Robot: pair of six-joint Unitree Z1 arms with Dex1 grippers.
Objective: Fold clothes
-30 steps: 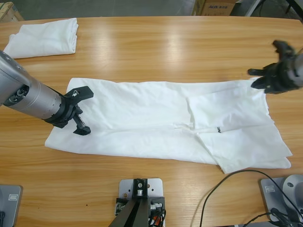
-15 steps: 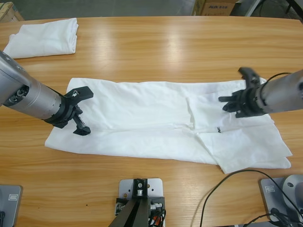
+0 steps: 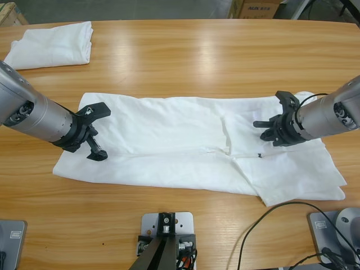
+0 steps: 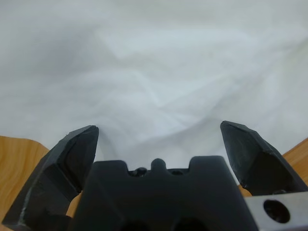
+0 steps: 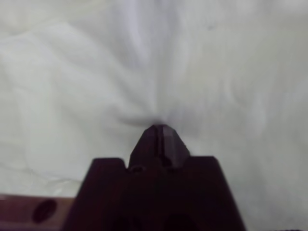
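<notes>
A white T-shirt [image 3: 169, 135] lies spread lengthwise across the middle of the table, with a tiny dark mark [image 3: 259, 154] on its right half. My left gripper [image 3: 101, 130] hovers open over the shirt's left end. In the left wrist view its jaws [image 4: 159, 139] straddle white cloth [image 4: 154, 57] and grip nothing. My right gripper [image 3: 270, 115] is down on the shirt's right part. In the right wrist view its jaws [image 5: 161, 132] meet in one point, and the cloth [image 5: 72, 72] puckers toward them.
A second white T-shirt [image 3: 53, 45] lies folded at the far left corner of the wooden table [image 3: 185, 62]. Black cables [image 3: 264, 225] loop over the near right edge. Cardboard boxes [image 3: 259, 8] stand beyond the far edge.
The right arm has swung in from the far right and come down onto the shirt's right part. The left arm has stayed still.
</notes>
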